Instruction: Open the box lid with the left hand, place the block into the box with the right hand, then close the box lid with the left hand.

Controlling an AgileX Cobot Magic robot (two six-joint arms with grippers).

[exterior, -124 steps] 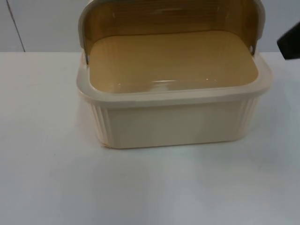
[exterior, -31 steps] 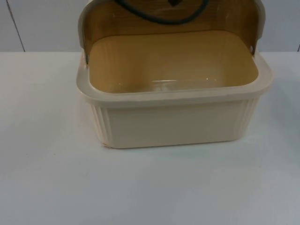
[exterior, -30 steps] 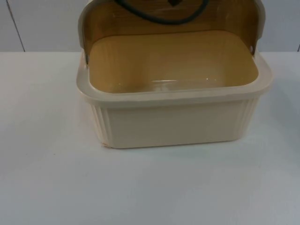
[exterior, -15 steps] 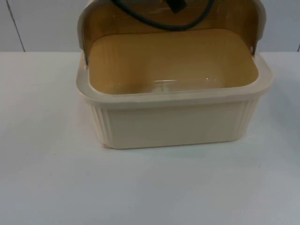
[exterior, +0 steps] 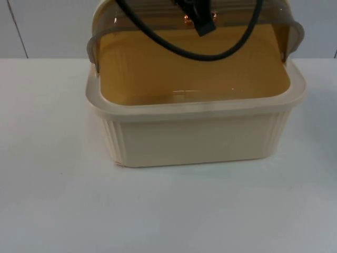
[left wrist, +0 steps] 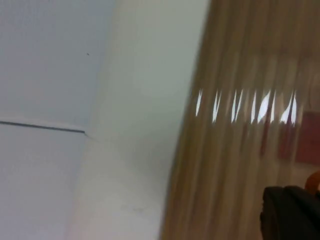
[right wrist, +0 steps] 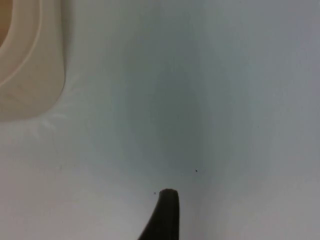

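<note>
The cream ribbed box (exterior: pixel 195 139) stands mid-table, its inside amber. Its translucent brown lid (exterior: pixel 158 18) is tilted forward over the rear of the opening, neither upright nor down. My left gripper (exterior: pixel 199 18) is at the lid's front edge, dark against it. In the left wrist view the ribbed lid (left wrist: pixel 240 150) lies close beside a black fingertip (left wrist: pixel 290 217), and a reddish blur (left wrist: pixel 306 145) shows through the lid; I cannot tell what it is. My right gripper's fingertip (right wrist: pixel 165 215) hovers over bare table, right of the box's corner (right wrist: pixel 30 65).
White table (exterior: pixel 168 211) stretches in front of the box and to both sides. The grey partition wall (exterior: pixel 47 26) rises right behind the box.
The lid has swung forward from standing upright at the back. My left arm has moved sideways over the box. The right arm seen earlier at the right edge has gone.
</note>
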